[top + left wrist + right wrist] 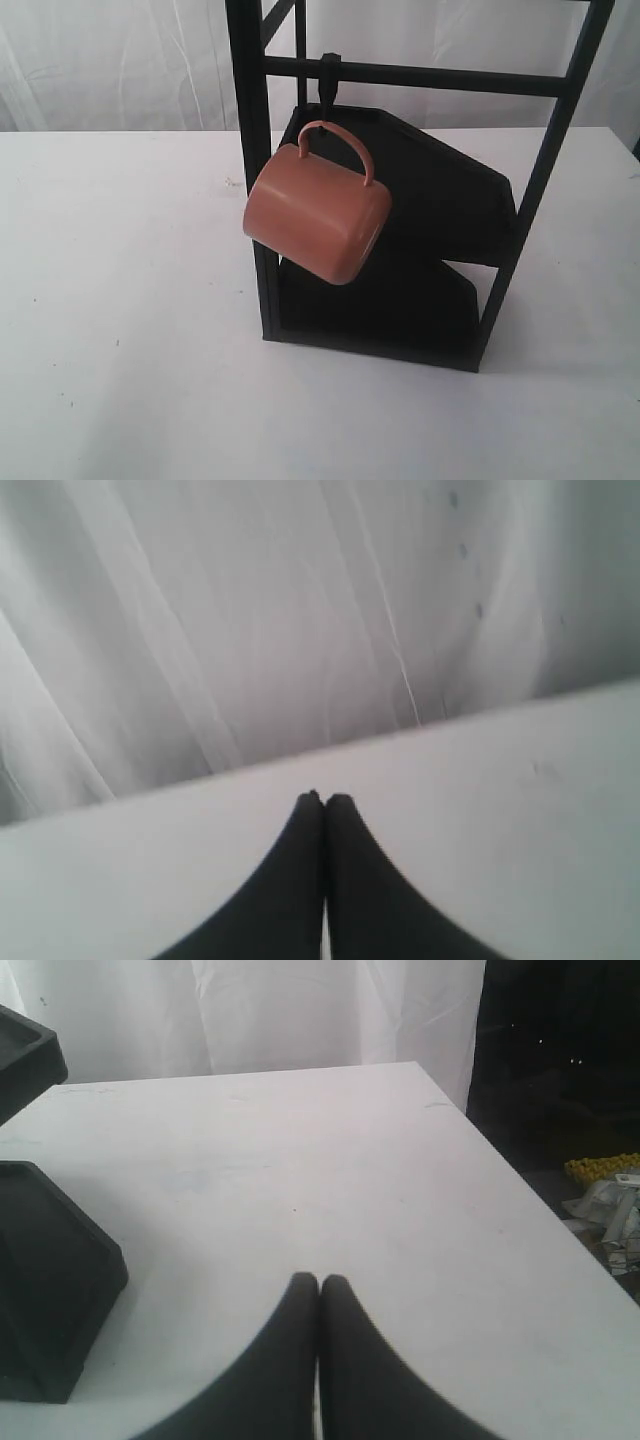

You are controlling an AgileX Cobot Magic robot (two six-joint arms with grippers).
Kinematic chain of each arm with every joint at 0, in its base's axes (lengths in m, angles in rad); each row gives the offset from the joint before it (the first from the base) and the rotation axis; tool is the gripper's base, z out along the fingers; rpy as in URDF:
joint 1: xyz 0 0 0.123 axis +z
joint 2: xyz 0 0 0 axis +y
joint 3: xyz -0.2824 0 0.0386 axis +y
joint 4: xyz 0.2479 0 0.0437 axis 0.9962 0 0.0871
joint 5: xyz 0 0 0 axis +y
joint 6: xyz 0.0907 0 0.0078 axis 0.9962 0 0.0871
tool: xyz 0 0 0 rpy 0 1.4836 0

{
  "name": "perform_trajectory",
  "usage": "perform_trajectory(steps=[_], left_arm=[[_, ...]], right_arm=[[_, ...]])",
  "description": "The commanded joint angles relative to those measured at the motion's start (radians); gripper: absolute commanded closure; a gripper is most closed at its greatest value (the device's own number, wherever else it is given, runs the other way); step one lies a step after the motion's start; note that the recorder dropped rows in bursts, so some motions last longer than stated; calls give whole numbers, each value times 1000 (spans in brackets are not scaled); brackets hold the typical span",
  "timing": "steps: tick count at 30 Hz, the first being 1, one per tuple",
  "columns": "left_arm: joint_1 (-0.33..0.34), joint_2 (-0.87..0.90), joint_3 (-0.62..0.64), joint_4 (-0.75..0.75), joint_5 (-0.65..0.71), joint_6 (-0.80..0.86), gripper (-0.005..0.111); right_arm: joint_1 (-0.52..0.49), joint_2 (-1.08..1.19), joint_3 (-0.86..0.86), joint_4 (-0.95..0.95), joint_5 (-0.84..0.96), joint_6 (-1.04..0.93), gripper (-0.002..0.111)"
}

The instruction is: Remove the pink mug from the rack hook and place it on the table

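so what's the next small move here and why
Probably bring the left gripper, now shut, toward the salmon-pink ceramic mug, which hangs by its handle on the small black metal hook; that wrist view doesn't show the black rack yet.

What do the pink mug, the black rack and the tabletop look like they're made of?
The pink mug: probably ceramic with a matte glaze; soft, dull highlights, though enamelled metal is possible. The rack: likely black painted metal; thin square posts, faint sheen. The table: matte white laminate or painted board, flat, with small dark specks.
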Motion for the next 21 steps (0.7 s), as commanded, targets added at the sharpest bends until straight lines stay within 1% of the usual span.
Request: perform_trajectory(steps=[1,5,9,13,15,18,21], left_arm=[[-4,101,-3,-4,198,61,107],[-11,130,-6,-23,174,-14,107],[-18,132,-6,-23,208,-44,107],[-71,131,-9,-23,259,-47,107],[-102,139,-27,-23,329,-24,107],[-146,173,-76,-21,468,-5,107],[-171,241,-146,-19,621,-5,107]], right_arm=[[3,-3,1,4,-9,-6,108],[3,-3,1,4,-9,-6,108],[3,-3,1,4,-9,-6,108],[3,-3,1,4,-9,-6,108],[3,-3,1,4,-9,-6,108],[3,-3,1,4,-9,-6,108],[3,-3,1,4,-9,-6,108]])
